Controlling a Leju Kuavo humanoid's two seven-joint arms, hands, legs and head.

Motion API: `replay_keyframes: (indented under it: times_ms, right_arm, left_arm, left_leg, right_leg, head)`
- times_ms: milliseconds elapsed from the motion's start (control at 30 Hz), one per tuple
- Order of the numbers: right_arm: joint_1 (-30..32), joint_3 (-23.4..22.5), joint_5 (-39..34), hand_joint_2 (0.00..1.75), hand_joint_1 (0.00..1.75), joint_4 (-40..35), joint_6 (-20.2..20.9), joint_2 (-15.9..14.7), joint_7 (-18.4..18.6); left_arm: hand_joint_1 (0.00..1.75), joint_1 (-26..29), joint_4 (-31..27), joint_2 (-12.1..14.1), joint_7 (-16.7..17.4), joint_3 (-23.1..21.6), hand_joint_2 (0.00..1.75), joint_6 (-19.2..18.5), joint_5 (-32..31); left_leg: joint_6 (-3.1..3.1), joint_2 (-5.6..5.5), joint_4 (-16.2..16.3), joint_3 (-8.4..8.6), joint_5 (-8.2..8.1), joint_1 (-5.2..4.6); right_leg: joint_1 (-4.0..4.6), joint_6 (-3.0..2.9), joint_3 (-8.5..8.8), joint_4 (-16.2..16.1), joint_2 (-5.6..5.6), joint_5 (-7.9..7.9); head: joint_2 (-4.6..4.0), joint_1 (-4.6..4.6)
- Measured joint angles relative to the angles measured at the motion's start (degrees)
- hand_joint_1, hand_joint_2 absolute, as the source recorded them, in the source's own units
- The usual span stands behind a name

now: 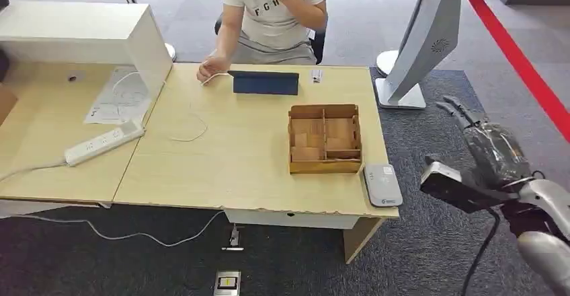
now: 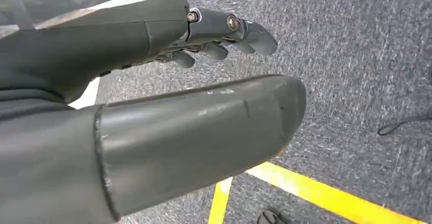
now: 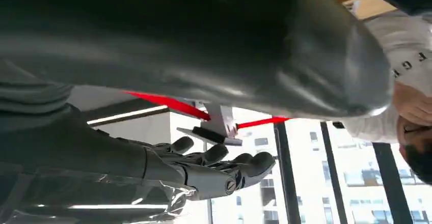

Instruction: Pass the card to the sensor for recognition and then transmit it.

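On the table (image 1: pixel 222 161) — divided box (image 1: pixel 324 138) at centre-right, card reader (image 1: pixel 382 184) at its 5 o'clock, tablet (image 1: pixel 265 83) at 11 — power strip (image 1: pixel 104 142) far left.

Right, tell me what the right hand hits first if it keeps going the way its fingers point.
Probably the white stand. The right hand, open beside the table, points up toward it, though depth is unclear.

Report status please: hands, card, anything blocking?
Right hand raised beside the table, open, empty. Left hand open above carpet, empty. Small card on table's far edge near the person. Sensor at near corner, unobstructed.
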Motion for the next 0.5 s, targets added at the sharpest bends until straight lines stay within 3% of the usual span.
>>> replay_keyframes:
  times_ms: [300, 500]
  right_arm:
    - [-1.71, 6.05, 7.16, 0.00, 0.00, 2.14, -2.05, 10.92, 3.64]
    - [-3.42, 8.41, 9.20, 0.00, 0.00, 9.58, -4.28, 19.13, 6.42]
  left_arm:
    - [0.00, -0.42, 0.00, -0.63, 1.42, 0.00, 0.00, 0.79, -0.59]
    - [0.00, -0.45, 0.02, -1.03, 2.03, 0.00, 0.00, 1.03, -0.52]
  left_leg:
    - [-0.05, 0.00, -0.01, -0.02, 0.04, 0.08]
    - [-0.06, 0.00, -0.01, -0.03, 0.05, 0.10]
  right_leg:
    - [0.07, -0.03, -0.01, 0.02, -0.01, 0.00]
    - [0.09, -0.05, -0.02, 0.02, -0.02, -0.01]
  head:
    - [0.00, 0.02]
    - [0.00, 0.00]
